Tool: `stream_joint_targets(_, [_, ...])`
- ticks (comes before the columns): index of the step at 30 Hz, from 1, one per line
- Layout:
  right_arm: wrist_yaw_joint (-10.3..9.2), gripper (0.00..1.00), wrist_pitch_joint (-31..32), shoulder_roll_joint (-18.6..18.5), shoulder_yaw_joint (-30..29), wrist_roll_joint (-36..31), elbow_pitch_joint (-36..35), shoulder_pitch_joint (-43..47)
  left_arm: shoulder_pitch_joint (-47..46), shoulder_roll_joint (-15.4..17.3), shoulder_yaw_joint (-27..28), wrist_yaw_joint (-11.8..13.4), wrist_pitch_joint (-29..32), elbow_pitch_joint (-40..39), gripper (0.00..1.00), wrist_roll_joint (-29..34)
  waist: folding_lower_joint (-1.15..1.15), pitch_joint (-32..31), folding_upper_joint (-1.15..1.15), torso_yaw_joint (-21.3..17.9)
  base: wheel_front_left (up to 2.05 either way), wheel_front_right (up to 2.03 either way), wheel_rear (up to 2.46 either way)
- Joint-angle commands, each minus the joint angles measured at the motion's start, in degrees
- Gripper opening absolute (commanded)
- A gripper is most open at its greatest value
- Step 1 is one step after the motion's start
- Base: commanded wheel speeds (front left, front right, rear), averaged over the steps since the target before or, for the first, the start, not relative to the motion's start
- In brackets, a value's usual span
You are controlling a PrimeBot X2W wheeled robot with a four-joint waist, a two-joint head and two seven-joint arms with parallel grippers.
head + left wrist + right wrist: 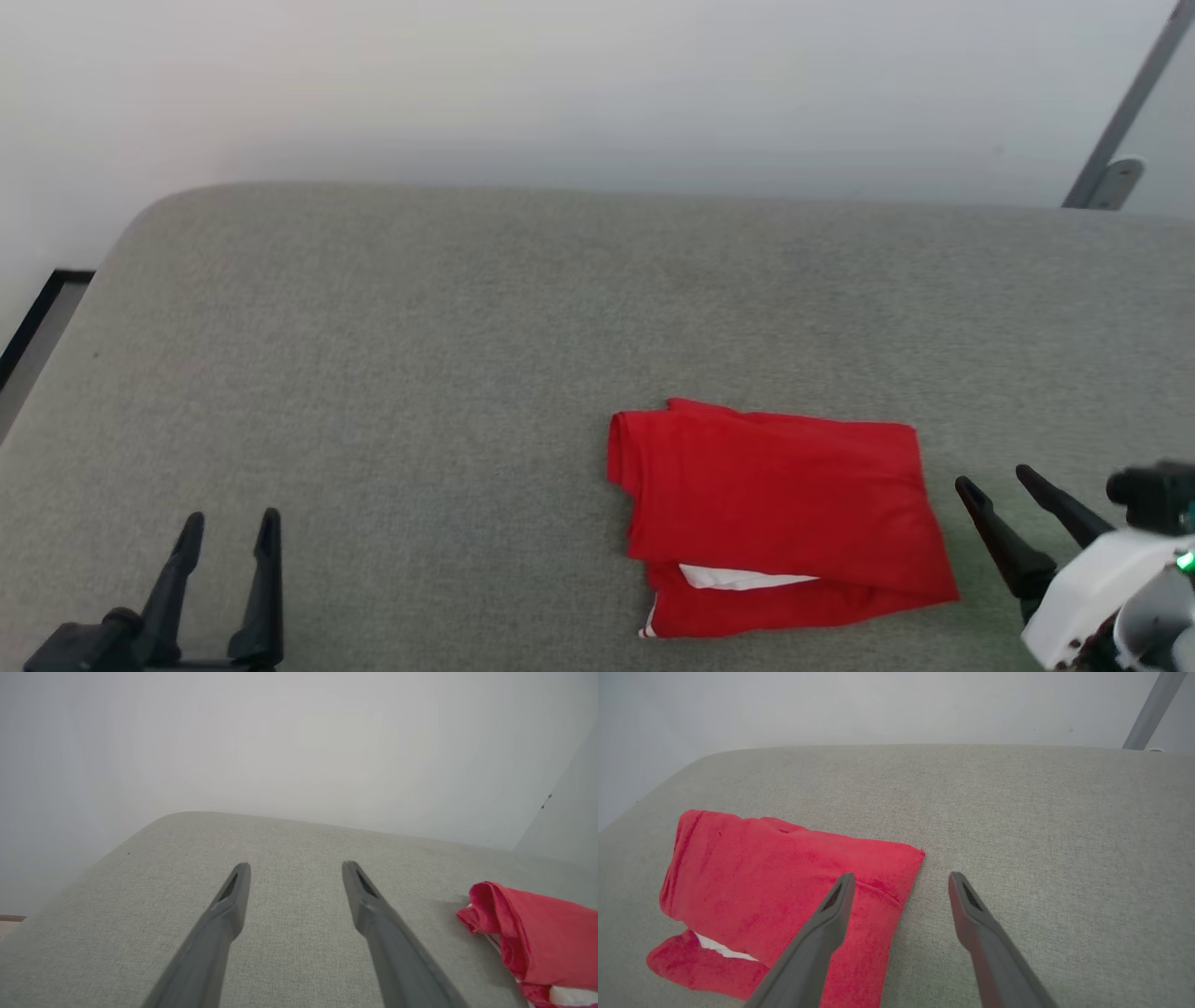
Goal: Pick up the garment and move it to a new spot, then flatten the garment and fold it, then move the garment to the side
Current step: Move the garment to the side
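A: Start with the garment (775, 504). Position?

B: It lies on the grey cloth-covered bench (467, 327), in the near part and right of centre in the head view. It is folded to a rough rectangle with the long side running left to right. Its left end is rolled over on itself.

A: Any writing legible?

B: The upper face is plain red. A white layer (738, 579) shows at the near edge, between the top fold and the red flap below it. A small white mark (647, 630) sits at the near left corner, too small to make out.

A: And the right tool (991, 476)?

B: Its fingers are apart and hold nothing. It sits just beside the garment's right edge, tips angled up and left in the head view. A strip of bench shows between the nearer tip and the cloth. In the right wrist view one finger (822, 933) crosses over the red corner. Whether it touches cannot be told from there.

A: The left tool (232, 515)?

B: Its fingers are also apart and empty. It is at the lower left of the head view, well apart from the garment. In the left wrist view its tips hang over bare bench, and the garment's rolled end sits at the right edge.

A: Surroundings?

B: A pale wall (560, 84) stands behind the bench. A grey metal post (1125, 112) slants at the upper right.
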Motion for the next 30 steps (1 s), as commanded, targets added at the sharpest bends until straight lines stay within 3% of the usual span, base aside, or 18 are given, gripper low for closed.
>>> stream_joint_targets(1, [0.0,1.0,2.7,-1.2,1.0,1.3,-0.1,-1.5,-1.0,-0.1,-0.4,-0.2,-0.3,0.3,1.0,-0.4,0.0,1.2,0.0,1.1,0.0,0.0,0.0])
stream_joint_targets(13, [0.0,1.0,29.8,-6.7,6.0,9.8,-0.3,-10.1,-5.4,-1.3,-3.7,-0.2,-0.3,2.0,1.0,-1.4,0.0,6.7,0.0,4.7,0.0,0.0,0.0])
stream_joint_targets(19, [0.0,1.0,42.4,-5.3,7.7,10.0,3.1,-14.3,-7.7,-1.7,-5.2,-0.2,-0.3,3.3,1.0,-2.0,0.0,9.4,0.0,5.7,0.0,0.0,0.0])
stream_joint_targets(26, [0.01,1.0,48.4,-0.1,8.7,10.0,7.5,-17.0,-10.2,-2.1,-6.7,-0.2,-0.3,4.5,1.0,-2.5,0.0,11.0,0.0,6.6,0.0,0.0,0.0])
stream_joint_targets(28, [0.02,0.0,49.1,0.4,8.6,10.2,7.5,-17.4,-10.7,-2.1,-7.0,-0.2,-0.3,4.7,1.0,-2.6,0.0,11.2,0.0,6.8,0.0,0.0,0.0])
stream_joint_targets(30, [0.02,0.0,48.6,0.3,7.6,10.6,6.6,-17.7,-11.0,-1.9,-6.9,-0.2,-0.3,4.7,1.0,-2.8,0.0,11.5,0.0,6.7,0.0,0.0,0.0])
